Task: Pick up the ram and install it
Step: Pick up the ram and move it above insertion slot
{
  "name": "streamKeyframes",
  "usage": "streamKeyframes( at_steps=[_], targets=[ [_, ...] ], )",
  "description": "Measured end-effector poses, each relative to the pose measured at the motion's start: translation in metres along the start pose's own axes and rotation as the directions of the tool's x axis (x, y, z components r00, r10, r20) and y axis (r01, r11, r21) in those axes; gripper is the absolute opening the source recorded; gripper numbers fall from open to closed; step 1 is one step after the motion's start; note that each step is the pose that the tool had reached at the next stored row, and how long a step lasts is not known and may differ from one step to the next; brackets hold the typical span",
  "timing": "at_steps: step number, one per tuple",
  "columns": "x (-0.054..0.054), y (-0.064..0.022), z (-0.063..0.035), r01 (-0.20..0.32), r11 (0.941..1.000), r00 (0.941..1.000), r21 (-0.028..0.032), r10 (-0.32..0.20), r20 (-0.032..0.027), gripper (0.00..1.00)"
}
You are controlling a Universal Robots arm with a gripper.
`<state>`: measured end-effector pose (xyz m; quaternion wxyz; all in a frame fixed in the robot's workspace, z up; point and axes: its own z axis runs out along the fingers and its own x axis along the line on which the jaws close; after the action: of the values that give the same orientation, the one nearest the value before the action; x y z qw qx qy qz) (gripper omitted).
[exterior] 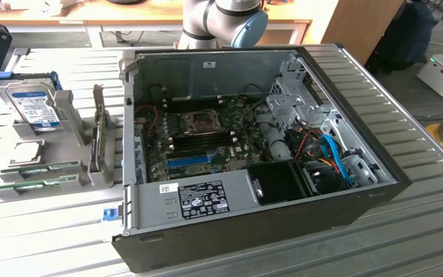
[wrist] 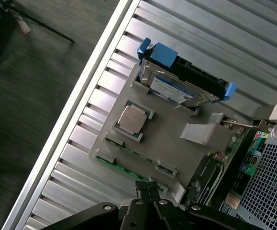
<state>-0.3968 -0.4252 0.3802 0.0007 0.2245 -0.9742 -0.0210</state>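
Ram, a long thin green circuit-board stick (exterior: 38,186), sat in the outer slot of the flat grey plastic holder tray (wrist: 167,143), lower left of the exterior view. Its long axis ran roughly left-right there, right end slightly higher, parallel to a second green stick (exterior: 43,168) just behind it. Black gripper (wrist: 148,189) hovered over the tray edge near the ram. Jaws were closed together, gripping nothing.
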Motion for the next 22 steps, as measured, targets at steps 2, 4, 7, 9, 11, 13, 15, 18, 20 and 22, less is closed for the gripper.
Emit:
streamKeyframes(
  at_steps=[2,4,7,9,11,13,15,18,20,22],
  targets=[
    [0.0,0.0,0.0001,0.026,0.9997,0.9997,-0.0003,-0.026,-0.0011,0.11],
    [0.0,0.0,0.0002,0.054,0.9986,0.9986,-0.0005,-0.054,-0.0022,0.11],
    [0.0,0.0,0.0003,0.092,0.9957,0.9957,-0.0009,-0.092,-0.0038,0.11],
    [0.0,0.0,0.0004,0.118,0.993,0.993,-0.0012,-0.118,-0.0048,0.11],
    [0.0,0.0,0.0005,0.144,0.9895,0.9895,-0.0016,-0.144,-0.0058,0.11],
    [0.0,0.0,0.0006,0.17,0.9854,0.9854,-0.002,-0.17,-0.0069,0.11],
    [0.0,0.0,0.0007,0.196,0.9806,0.9806,-0.0024,-0.196,-0.0078,0.11],
    [0.0,0.0,0.0008,0.237,0.9715,0.9714,-0.0031,-0.237,-0.0095,0.11],
    [0.0,0.0,0.0009,0.264,0.9646,0.9645,-0.0036,-0.264,-0.0106,0.11],
    [0.0,-0.0001,0.001,0.291,0.9568,0.9567,-0.0041,-0.291,-0.0116,0.11]
  ],
)
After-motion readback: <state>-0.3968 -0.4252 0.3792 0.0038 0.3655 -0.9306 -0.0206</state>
